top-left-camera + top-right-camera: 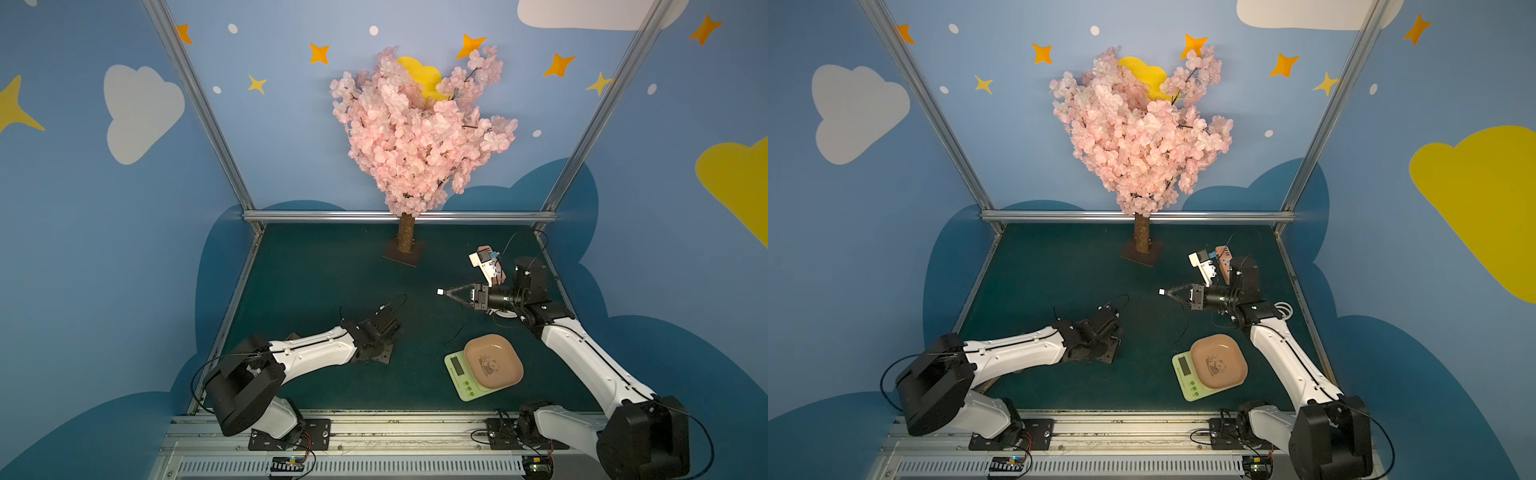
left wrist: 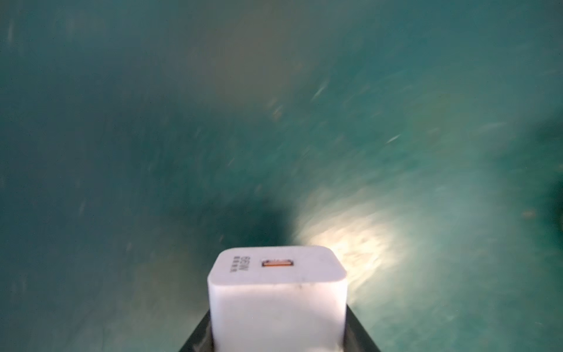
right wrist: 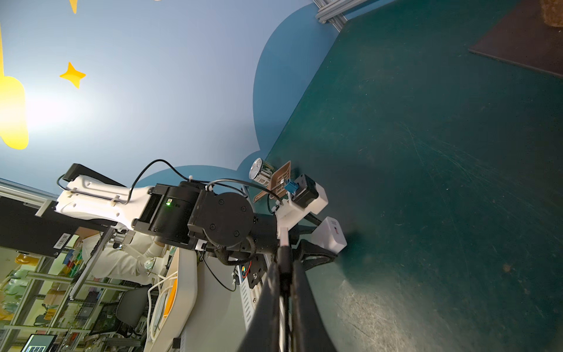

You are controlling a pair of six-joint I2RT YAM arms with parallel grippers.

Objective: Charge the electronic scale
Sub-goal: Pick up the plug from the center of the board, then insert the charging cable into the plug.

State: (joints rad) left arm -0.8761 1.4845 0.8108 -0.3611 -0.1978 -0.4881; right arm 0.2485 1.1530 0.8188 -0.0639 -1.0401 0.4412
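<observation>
White charger block [image 2: 277, 292] in my left gripper [image 2: 278, 327], cable plug [image 1: 440, 292] in my right gripper [image 1: 447, 293].
Both grippers are closed on what they hold, the right one narrow, above the tabletop [image 1: 332, 282]. The electronic scale [image 1: 457, 368] sits at the front of the tabletop, beside my left arm.

A robotics lab, staged like a playroom: cloud-painted walls [image 1: 104, 257] on aluminium framing [image 1: 399, 216]. Past the framing stand cluttered storage shelves [image 3: 33, 292].
</observation>
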